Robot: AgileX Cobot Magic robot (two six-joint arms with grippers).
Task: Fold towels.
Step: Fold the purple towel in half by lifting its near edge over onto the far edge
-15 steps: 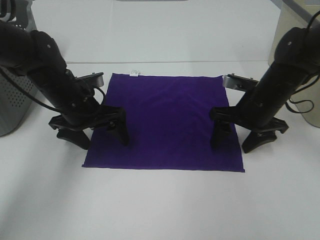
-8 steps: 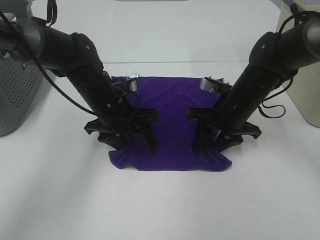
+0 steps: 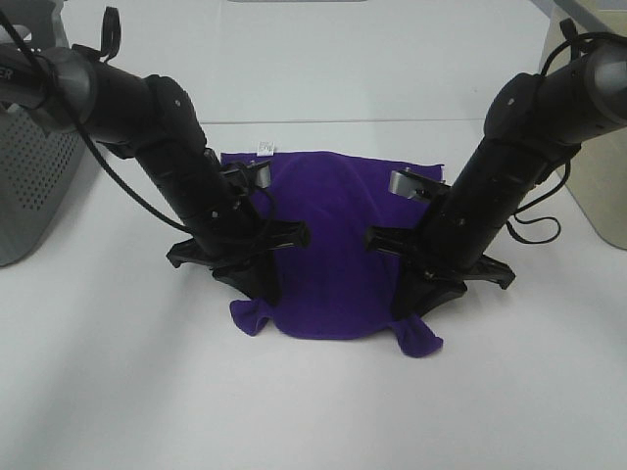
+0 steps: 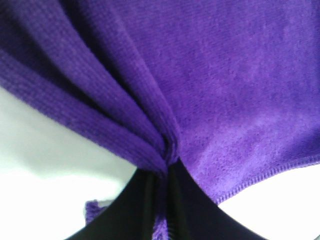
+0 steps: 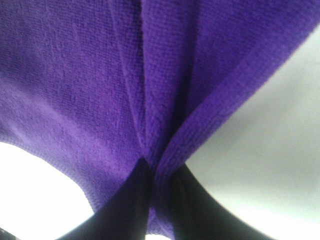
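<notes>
The deep purple towel [image 3: 328,235] lies on the white table, its near part bunched and its near corners sticking out past the grippers. A small white tag [image 3: 264,147] sits on its far edge. My left gripper [image 3: 251,284] is shut on the towel's left near edge; in the left wrist view the cloth [image 4: 200,90] is pinched between the black fingers [image 4: 145,200]. My right gripper [image 3: 413,297] is shut on the right near edge; in the right wrist view the cloth [image 5: 100,75] gathers into folds between its fingers [image 5: 131,200].
A grey perforated bin [image 3: 34,176] stands at the left edge. A beige object [image 3: 598,166] stands at the right edge. The white table [image 3: 313,411] spreads in front of the towel and behind it.
Both grippers moved inward from the towel's sides and closed on its near edge. The flat towel has bunched up, its near edge drawn in and its corners curling out.
</notes>
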